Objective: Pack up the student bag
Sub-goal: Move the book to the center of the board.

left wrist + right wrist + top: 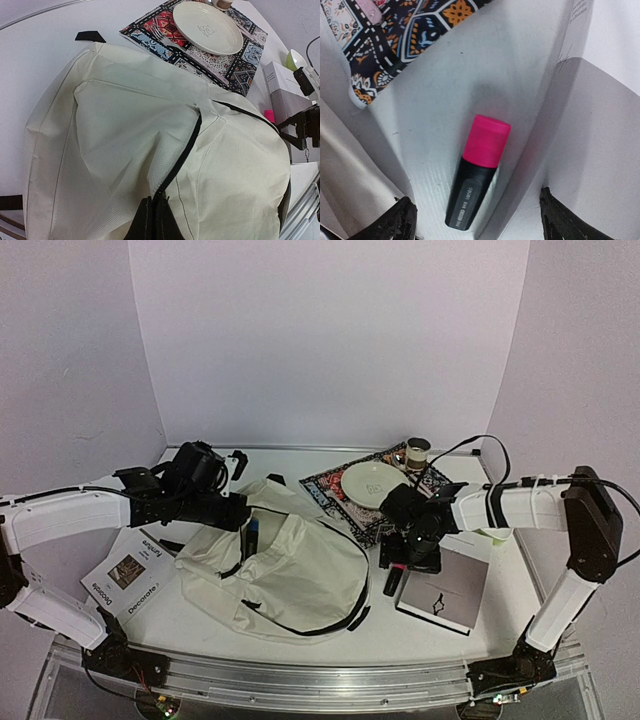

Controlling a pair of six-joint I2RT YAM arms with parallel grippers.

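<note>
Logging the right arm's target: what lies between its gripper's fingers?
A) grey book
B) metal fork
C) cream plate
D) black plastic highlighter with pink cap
D: the right wrist view shows the black plastic highlighter with pink cap lying between the fingertips of the open right gripper.

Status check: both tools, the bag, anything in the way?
Left tool shut on bag at zipper edge. Right tool open over pink highlighter. Notebook lies close beside highlighter.
</note>
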